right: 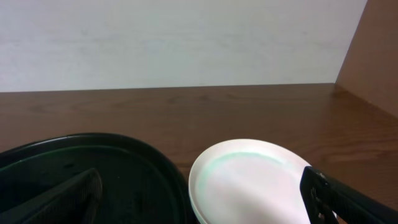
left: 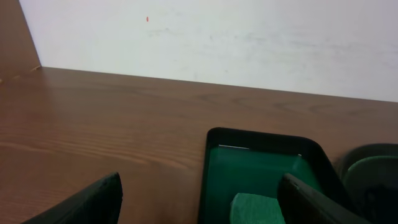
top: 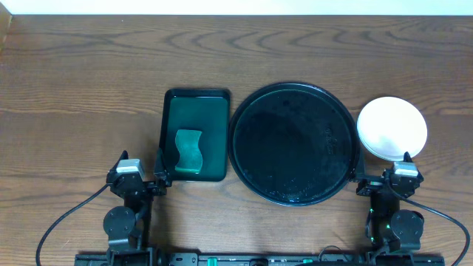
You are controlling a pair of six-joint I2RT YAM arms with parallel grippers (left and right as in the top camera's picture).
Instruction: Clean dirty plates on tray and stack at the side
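Both sets of jaws are spread wide with nothing between them. The left gripper (left: 200,186) is parked well above the near edge of the table (top: 74,89). From its wrist cam you see one dark finger in each bottom corner and bare wood and part of a green tray in the gap. Its right finger sits just beside the near left corner of the small rectangular dark green tray (top: 168,133). A green sponge (top: 188,151) with wavy edges lies in the near half of that tray.

The right gripper (right: 202,177) is the same deal on the other side: fingers far apart, gripping nothing, well above the front edge of the table. Straight ahead of it are the plates (top: 392,127), white with a faint mint tint along the rim. From above, one of its fingers just overlaps the near edge of the plates, but I can't tell whether it's actually touching or only hanging above them.

The plates are on the wood to the right of the big round black tray (top: 294,86), right up against its rim. I can't say whether they touch it. The right wrist view seems to show more than one rim at the plates' left edge, so it looks like a stack, though I couldn't count them. The top face looks clean and plain white from above.

The glossy black tray is in the middle of the table, between the green tray and the plates, and its left rim is almost against the green one.
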